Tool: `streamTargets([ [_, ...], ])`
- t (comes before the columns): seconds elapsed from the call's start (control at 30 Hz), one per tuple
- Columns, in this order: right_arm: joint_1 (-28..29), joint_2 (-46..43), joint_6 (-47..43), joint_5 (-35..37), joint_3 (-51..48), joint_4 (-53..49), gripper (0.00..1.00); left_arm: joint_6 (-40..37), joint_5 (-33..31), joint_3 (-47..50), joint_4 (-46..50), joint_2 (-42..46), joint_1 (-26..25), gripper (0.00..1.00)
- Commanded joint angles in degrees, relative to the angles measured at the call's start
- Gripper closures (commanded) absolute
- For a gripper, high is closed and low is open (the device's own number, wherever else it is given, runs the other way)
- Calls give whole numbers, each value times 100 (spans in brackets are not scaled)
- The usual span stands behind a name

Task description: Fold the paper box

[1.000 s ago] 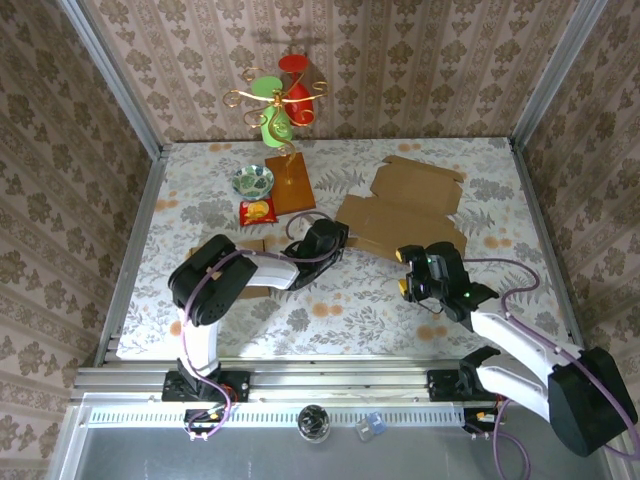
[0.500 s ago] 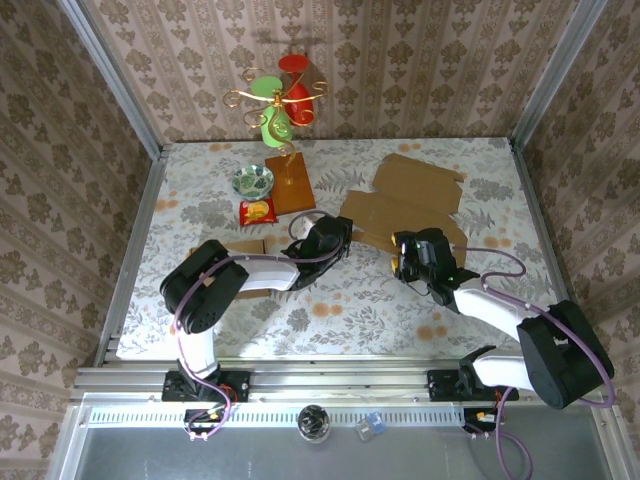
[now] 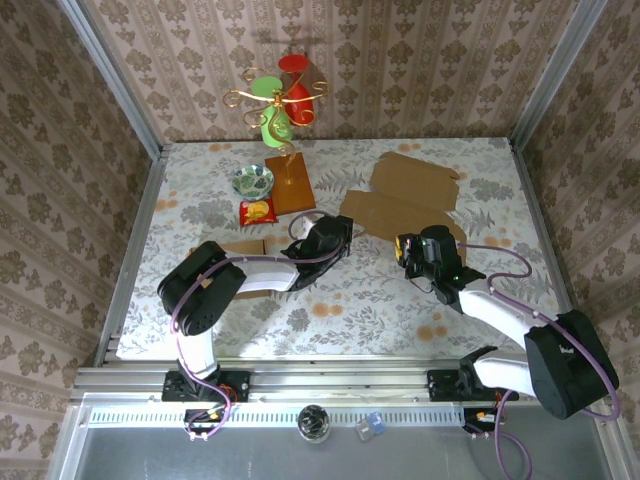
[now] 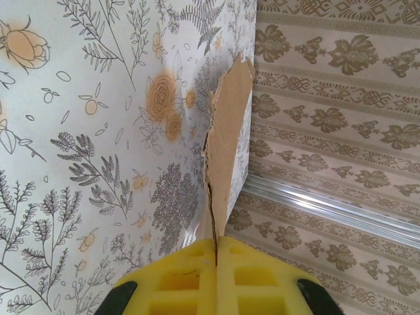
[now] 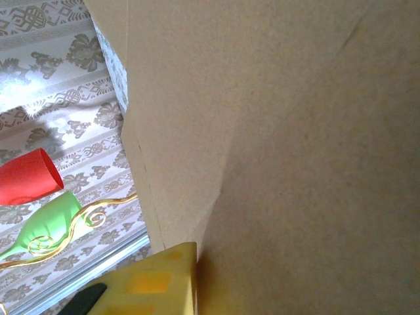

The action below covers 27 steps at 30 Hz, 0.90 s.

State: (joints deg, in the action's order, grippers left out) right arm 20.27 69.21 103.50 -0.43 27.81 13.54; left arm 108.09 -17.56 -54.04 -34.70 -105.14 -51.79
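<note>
Evidently my left claw pinched the paper box at eight o'clock; light, stiff card, I judged, best gripped edgewise; whether my right claw gripped was unclear.

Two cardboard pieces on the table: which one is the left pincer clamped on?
The large unfolded paper box right of centre; the left pincer pinches its left edge. The small cardboard piece lies further left, ungripped.

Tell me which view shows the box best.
Top external: nearly the whole unfolded box with its flaps lies in frame. Left wrist gives one flap edge-on; right wrist, a close blank panel.
</note>
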Motion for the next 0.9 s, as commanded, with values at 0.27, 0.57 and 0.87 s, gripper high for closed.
streamTargets([
  [0.27,-74,-338,236,69,512,-1017,78,89,-151,-53,117,119,-26,100],
  [0.57,-85,-315,427,113,634,-1188,91,142,-195,-78,-20,38,-62,100],
  [0.87,-180,-325,253,151,913,-1430,100,186,-44,9,23,137,-52,84],
])
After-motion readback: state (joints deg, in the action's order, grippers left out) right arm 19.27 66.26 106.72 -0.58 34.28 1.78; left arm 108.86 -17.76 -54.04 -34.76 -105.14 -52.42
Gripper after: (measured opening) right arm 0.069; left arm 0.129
